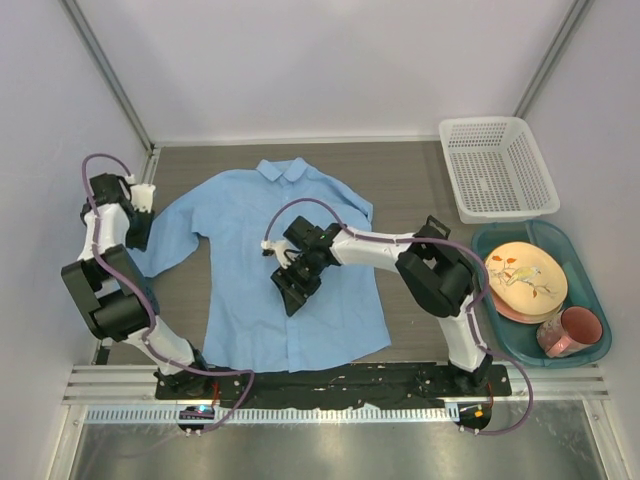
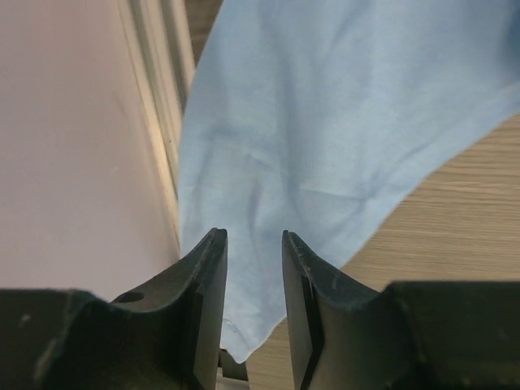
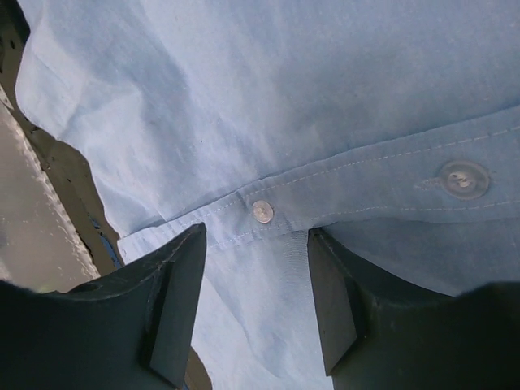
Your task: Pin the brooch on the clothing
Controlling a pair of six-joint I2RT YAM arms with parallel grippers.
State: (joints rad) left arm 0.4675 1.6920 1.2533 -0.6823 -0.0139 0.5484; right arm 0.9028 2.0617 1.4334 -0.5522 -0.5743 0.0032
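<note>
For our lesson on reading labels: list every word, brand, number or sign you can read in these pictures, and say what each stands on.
None: no text can be read in any view.
The shirt and its buttons carry no lettering.
The plate bears only a painted bird on twigs.
The white basket and pink mug show no marks.
</note>
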